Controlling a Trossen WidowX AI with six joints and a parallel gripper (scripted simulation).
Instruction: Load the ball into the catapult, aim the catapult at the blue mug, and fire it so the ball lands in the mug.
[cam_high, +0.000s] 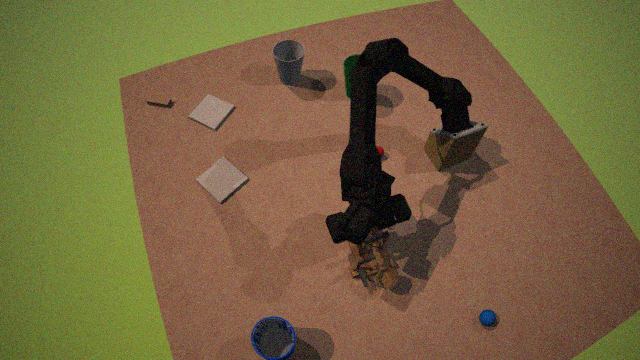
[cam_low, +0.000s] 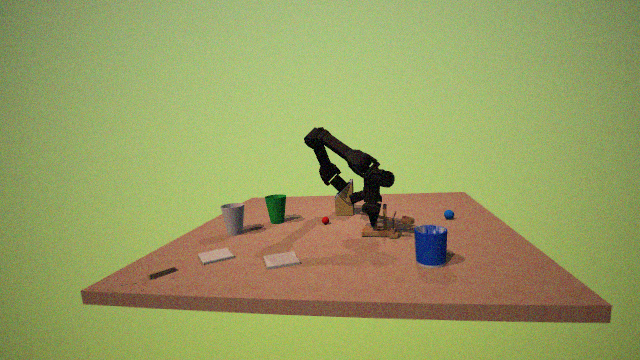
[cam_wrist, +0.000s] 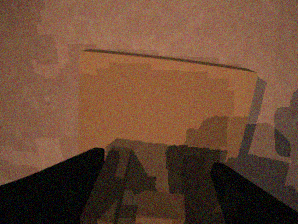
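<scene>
The wooden catapult (cam_high: 374, 266) (cam_low: 382, 230) (cam_wrist: 160, 100) stands near the front middle of the brown table (cam_high: 525, 225). My gripper (cam_high: 371, 235) (cam_low: 374, 222) (cam_wrist: 157, 165) is down at its rear end. The two black fingers sit against either side of its frame, shut on it. The blue mug (cam_high: 256, 341) (cam_low: 430, 247) stands upright at the front edge, left of the catapult. A blue ball (cam_high: 487, 317) (cam_low: 449, 214) lies on the table at the front right. A small red ball (cam_high: 380, 150) (cam_low: 325, 220) lies behind my arm. I see no ball in the catapult.
A grey cup (cam_high: 288, 62) (cam_low: 233, 218) and a green cup (cam_high: 349, 72) (cam_low: 275, 208) stand at the back. Two white flat tiles (cam_high: 212, 111) (cam_high: 222, 179) (cam_low: 216, 255) (cam_low: 282, 259) and a small dark bar (cam_high: 160, 104) (cam_low: 163, 273) lie on the left. The arm's tan base block (cam_high: 455, 145) (cam_low: 343, 204) is at the right.
</scene>
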